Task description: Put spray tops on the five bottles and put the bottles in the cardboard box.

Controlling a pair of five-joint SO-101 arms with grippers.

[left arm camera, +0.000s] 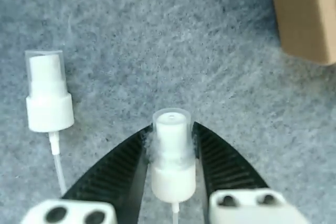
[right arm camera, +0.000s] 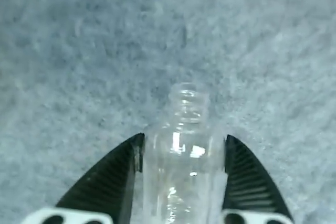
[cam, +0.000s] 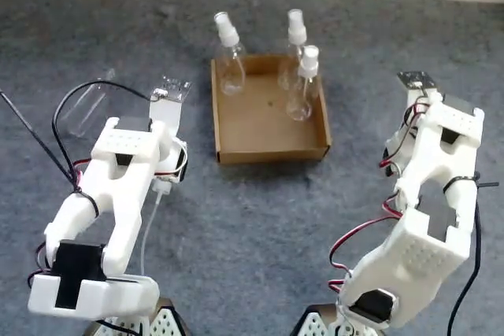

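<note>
With left end effector (left arm camera: pixel 170 128), grips a white plastic spray top (left arm camera: pixel 172 171) under its clear cap; just beside, second spray top (left arm camera: pixel 49 98) flat on fuzzy grey bench (left arm camera: pixel 157 35). With right end effector (right arm camera: pixel 184 138), clamps a clear threaded-neck bottle (right arm camera: pixel 186 103). Beyond both, brown cardboard box (cam: pixel 272 149) with three topped bottles (cam: pixel 299 96).

Over the near wall of the cardboard box (cam: pixel 272 149) the way in is open, and the near half of its floor is bare. Its far side is crowded: one capped bottle (cam: pixel 230 64) stands in the far-left corner, with a second bottle (cam: pixel 293 53) and a third bottle (cam: pixel 302 88) close together at the far right. The surface (cam: pixel 252 241) between the arms lies open to the near edge. A clear bottle (cam: pixel 83 108) lies toward the left edge. A loose spray top (left arm camera: pixel 49 98) lies just beside the left tool (left arm camera: pixel 170 127), whose jaws grip another spray top (left arm camera: pixel 172 166). The right tool (right arm camera: pixel 184 138) grips an uncapped bottle (right arm camera: pixel 184 177).
</note>
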